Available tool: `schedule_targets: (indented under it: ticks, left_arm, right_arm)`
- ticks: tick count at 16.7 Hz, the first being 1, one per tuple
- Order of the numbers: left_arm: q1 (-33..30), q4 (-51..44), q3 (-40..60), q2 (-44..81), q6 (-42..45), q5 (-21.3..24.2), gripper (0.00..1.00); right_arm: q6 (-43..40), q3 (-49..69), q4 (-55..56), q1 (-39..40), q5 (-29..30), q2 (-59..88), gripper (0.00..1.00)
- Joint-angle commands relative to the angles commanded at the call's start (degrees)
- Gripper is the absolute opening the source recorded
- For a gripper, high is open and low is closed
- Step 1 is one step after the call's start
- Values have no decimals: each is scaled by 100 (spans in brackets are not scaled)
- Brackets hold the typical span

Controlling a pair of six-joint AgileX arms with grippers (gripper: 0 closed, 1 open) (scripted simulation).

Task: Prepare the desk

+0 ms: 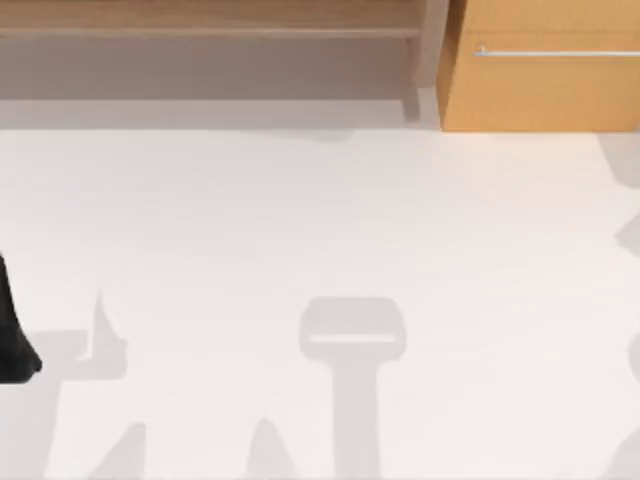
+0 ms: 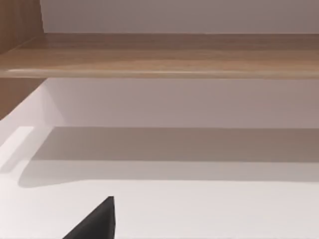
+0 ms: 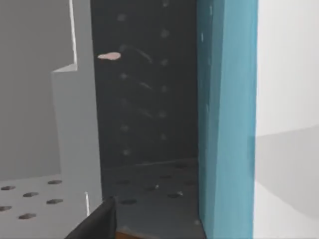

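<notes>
The desk is a broad white tabletop with a brown wooden shelf along its back and an orange-tan drawer at the back right. A thin silver handle runs across the drawer front. My left arm shows as a black shape at the table's left edge. In the left wrist view a black part of my left gripper hovers over the tabletop, facing the shelf. A black part of my right gripper sits close to a dark perforated panel.
Soft grey shadows of the arms lie on the front half of the tabletop. In the right wrist view a teal upright panel stands beside the dark panel, with a grey block on the other side and white surface beyond.
</notes>
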Motion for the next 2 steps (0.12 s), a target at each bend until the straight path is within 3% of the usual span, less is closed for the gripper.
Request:
schedule_targets:
  ticks: [2]
  left_arm:
    - [0, 0, 0, 0, 0, 0, 100]
  right_arm:
    - [2, -132, 12, -44, -39, -24, 100]
